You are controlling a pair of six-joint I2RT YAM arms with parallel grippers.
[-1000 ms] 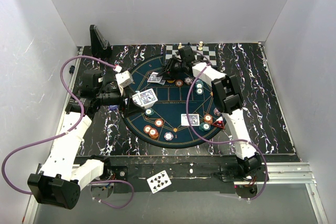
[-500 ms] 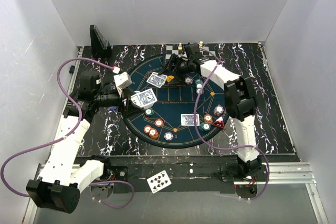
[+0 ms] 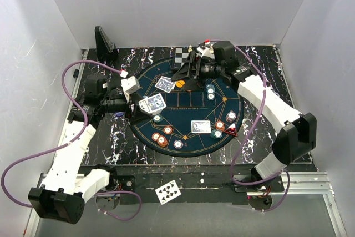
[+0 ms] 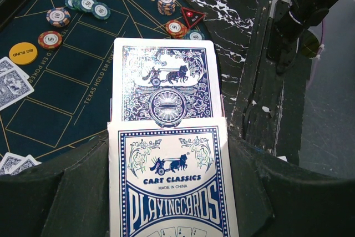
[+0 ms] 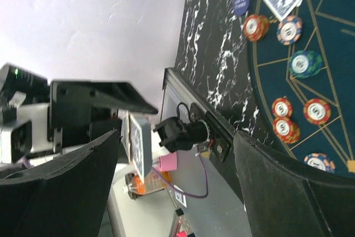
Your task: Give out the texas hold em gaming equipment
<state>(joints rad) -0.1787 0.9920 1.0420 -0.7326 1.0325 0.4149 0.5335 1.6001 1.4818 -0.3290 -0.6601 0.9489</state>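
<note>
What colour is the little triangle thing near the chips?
The triangular marker is red with a dark edge; the left wrist view shows it best, beside an orange chip.

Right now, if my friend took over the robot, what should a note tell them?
Left gripper: shut on the card box, with one card sticking out, at the left edge of the round mat.
Right gripper: open and empty, at the far side of the mat near the chessboard.
Done: chips lie in groups around the mat, cards lie at the far spot and the near spot, and the yellow disc and red triangle are out.
Left: probably dealing the remaining spots. One card lies face-up off the table, near the arm bases.
</note>
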